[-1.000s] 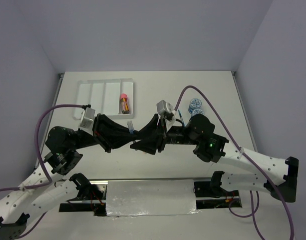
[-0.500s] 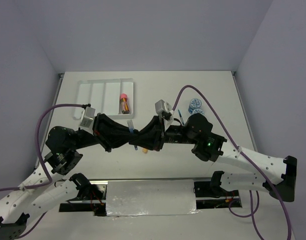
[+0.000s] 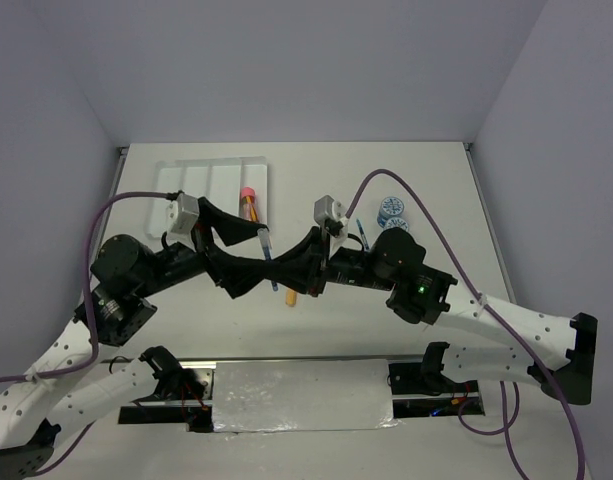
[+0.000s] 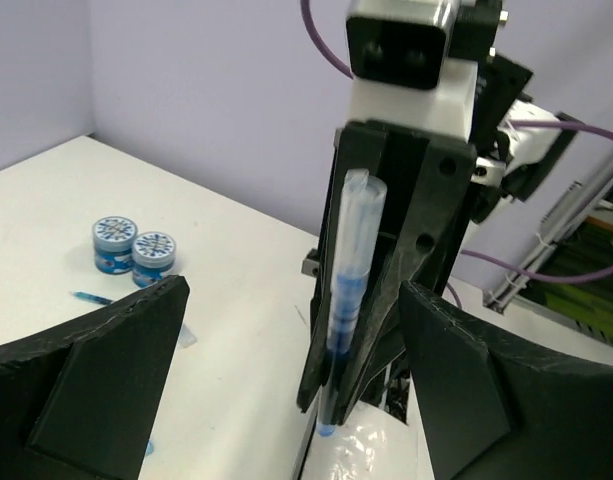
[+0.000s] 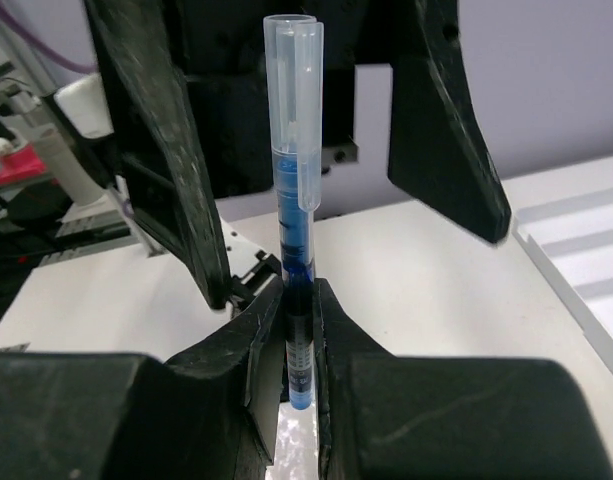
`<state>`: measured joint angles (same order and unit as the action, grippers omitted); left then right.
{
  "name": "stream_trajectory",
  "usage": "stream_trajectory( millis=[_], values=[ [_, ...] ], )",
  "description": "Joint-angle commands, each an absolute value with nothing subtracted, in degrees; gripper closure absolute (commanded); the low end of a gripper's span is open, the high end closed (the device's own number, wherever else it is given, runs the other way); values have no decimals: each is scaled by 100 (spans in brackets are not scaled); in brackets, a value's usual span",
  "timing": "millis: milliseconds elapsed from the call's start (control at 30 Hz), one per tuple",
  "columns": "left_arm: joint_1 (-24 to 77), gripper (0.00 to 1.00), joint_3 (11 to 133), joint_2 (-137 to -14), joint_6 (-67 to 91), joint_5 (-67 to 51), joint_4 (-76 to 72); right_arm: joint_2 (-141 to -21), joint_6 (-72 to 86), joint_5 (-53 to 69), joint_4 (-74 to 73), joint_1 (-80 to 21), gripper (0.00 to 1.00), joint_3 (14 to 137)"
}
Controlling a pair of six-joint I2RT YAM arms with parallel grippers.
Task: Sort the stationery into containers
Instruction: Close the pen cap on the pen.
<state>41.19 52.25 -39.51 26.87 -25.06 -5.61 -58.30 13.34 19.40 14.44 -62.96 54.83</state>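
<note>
A blue pen (image 5: 295, 190) with a clear cap stands upright above the table, and my right gripper (image 5: 298, 335) is shut on its lower barrel. My left gripper (image 4: 286, 400) is open, its black fingers (image 4: 96, 380) standing wide on either side of the pen (image 4: 346, 290) without touching it. From above, the two grippers (image 3: 261, 258) (image 3: 284, 272) meet at mid-table around the pen (image 3: 274, 280). The white divided tray (image 3: 196, 185) lies at the far left with a pink-capped orange piece (image 3: 249, 205) in its rightmost compartment.
Two round blue-lidded tubs (image 3: 391, 210) sit at the far right, with a thin blue pen (image 3: 361, 232) on the table beside them. A small orange item (image 3: 291, 297) lies on the table under the grippers. The tray's edge (image 5: 576, 250) shows right of my right gripper.
My left gripper has opened and let go of the pen, its wrist shifting back. My right gripper closed on the pen and now holds it alone.
</note>
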Motion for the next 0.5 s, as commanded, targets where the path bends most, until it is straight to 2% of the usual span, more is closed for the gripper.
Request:
stream_trajectory(
  millis=[0,167,333,467],
  values=[
    [4140,1,5712,-3920,2461,-1909,-273,-5827,1151,1564,1309,-6302,100,5546],
    [4148,1,6134,-4078,2443,-1047,139,-5915,1160,1565,1354,-6302,100,5511],
    [4148,4,6583,-4377,2584,-1493,54,-5941,1125,1407,1424,-6302,100,5441],
    [4140,8,6750,-4473,2637,-1345,131,-5976,1143,1389,1406,-6302,100,5493]
  ],
)
